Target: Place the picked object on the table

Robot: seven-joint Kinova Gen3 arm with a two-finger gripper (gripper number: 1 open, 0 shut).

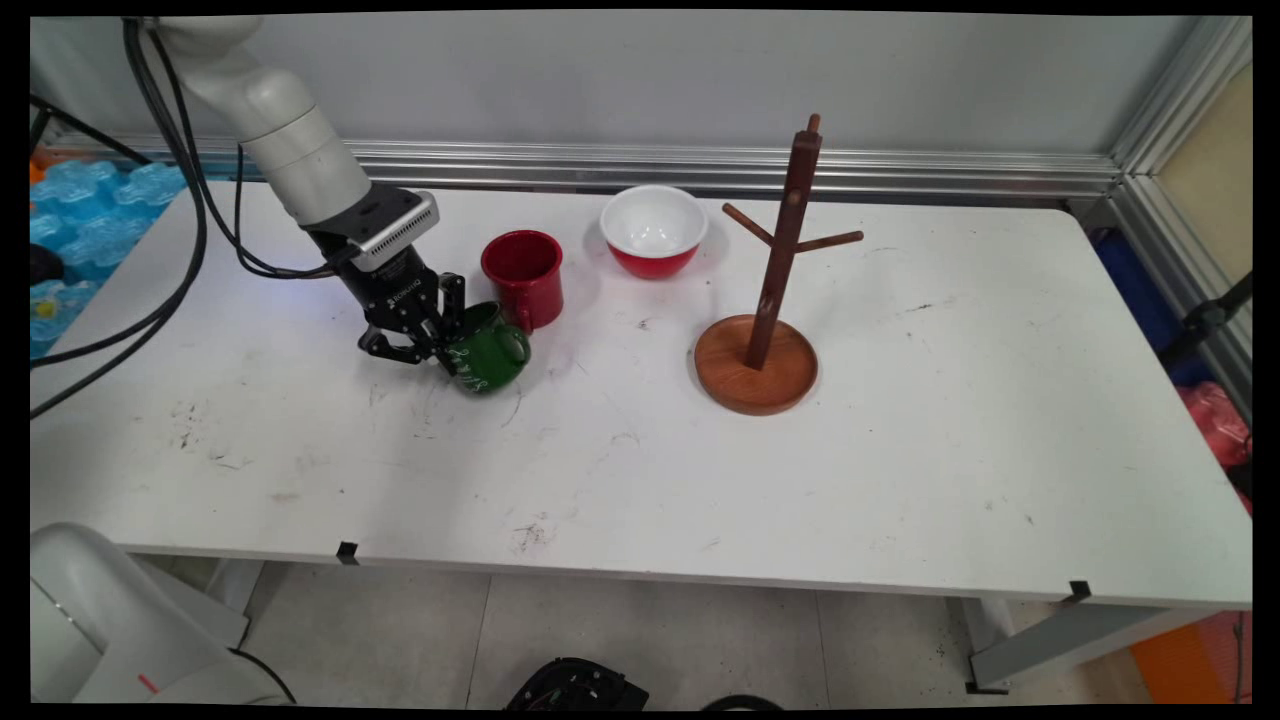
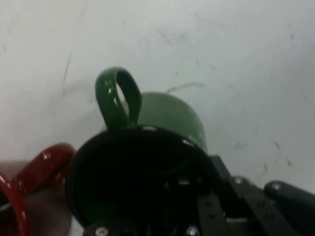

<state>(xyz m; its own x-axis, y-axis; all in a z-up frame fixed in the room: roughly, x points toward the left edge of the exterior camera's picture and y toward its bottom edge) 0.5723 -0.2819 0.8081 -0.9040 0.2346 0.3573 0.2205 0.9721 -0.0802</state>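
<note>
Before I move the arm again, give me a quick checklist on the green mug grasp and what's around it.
1. Gripper at the green mug: ok, the fingers sit at its rim, one seemingly inside the opening.
2. Firm grip: cannot tell, the contact points are hidden in both views.
3. Mug attitude: not ok, it is tilted, mouth toward the gripper, handle on the far side.
4. Clearance to the red mug: not ok, it stands close beside the green mug.
5. Red bowl: ok, well apart.
6. Wooden mug tree: ok, upright, pegs bare.
</note>
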